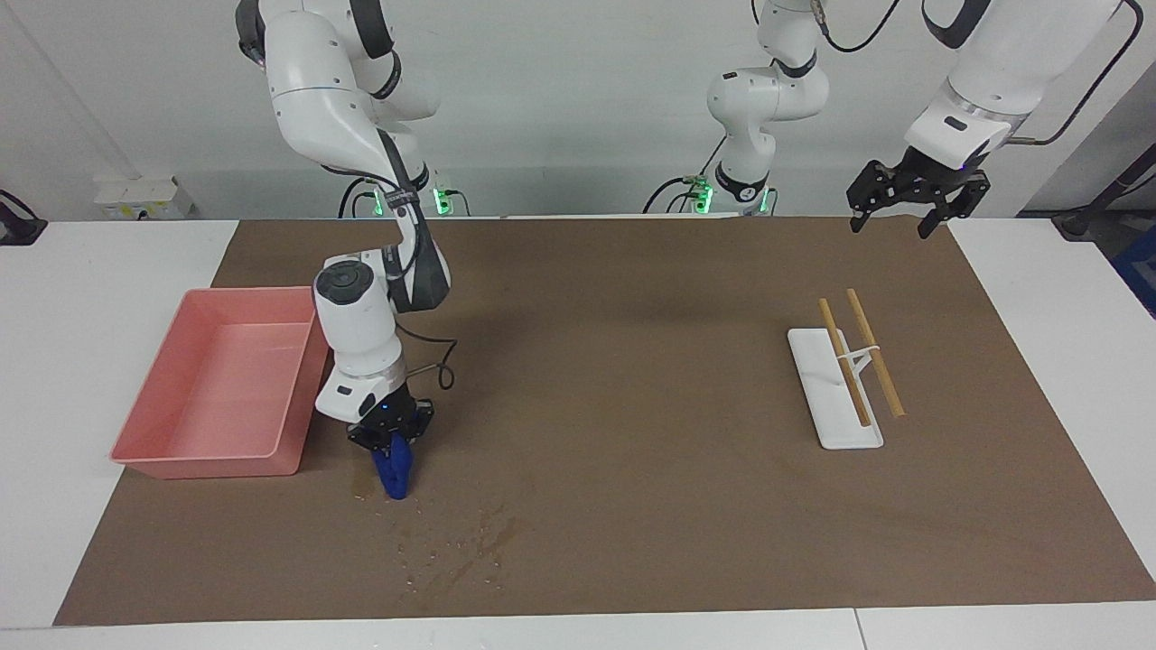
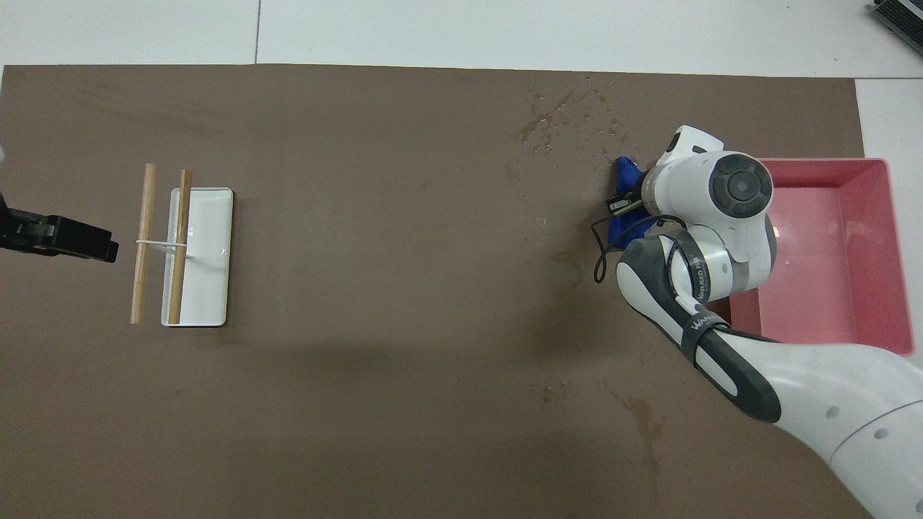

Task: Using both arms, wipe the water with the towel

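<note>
Beside the pink tray [image 1: 217,384], the right gripper [image 1: 391,442] pinches the towel [image 1: 395,474] at the edge of the water [image 1: 461,551], so it may smear droplets, while the spread left gripper [image 1: 912,203] waits high by the white rack.

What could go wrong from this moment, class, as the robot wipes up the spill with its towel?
1. The right gripper holds the blue towel bunched into a narrow wad, so each pass may cover little of the water and smear droplets across the brown mat.
2. The right arm works close beside the pink tray; a sideways stroke might nudge it.
3. The left gripper waits, open, high by the white rack, so the wiping may stay one-armed.
</note>
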Motion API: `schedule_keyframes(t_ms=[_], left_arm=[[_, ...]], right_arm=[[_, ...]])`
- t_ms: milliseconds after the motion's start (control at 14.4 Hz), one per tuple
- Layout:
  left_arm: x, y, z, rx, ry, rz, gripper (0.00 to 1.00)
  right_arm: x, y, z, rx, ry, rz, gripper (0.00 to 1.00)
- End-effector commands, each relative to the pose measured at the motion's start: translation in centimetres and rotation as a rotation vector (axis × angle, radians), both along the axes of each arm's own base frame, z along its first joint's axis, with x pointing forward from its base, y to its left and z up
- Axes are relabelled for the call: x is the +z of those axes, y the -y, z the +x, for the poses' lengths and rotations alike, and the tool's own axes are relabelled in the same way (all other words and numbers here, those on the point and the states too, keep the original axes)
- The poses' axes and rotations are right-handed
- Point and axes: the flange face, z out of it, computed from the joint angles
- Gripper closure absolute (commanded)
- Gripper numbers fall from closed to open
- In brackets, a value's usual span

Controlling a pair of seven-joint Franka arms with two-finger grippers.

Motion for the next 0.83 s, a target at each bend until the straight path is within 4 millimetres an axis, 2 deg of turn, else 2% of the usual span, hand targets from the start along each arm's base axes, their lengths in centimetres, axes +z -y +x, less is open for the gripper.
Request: schedule_keyframes(t_ms=[0, 278, 487, 765], left_arm=[[-0.2, -0.3, -0.2, -0.007, -0.014, 0.02, 0.0], [-0.5, -0.1, 0.3, -0.005, 0.032, 0.017, 0.0], [-0.5, -0.2, 0.3, -0.003, 0.032, 0.017, 0.0], [-0.5, -0.1, 0.3, -0.005, 0.032, 0.017, 0.0]], right_arm=[[0.3, -0.9, 2.3, -0.016, 0.018, 0.019, 1.0], [2.6, -0.7, 4.8, -0.02, 0.03, 0.01, 1.0], [3.4, -0.5, 6.1, -0.024, 0.054, 0.015, 1.0], [3.7, -0.4, 6.4, -0.014, 0.045, 0.011, 1.0]])
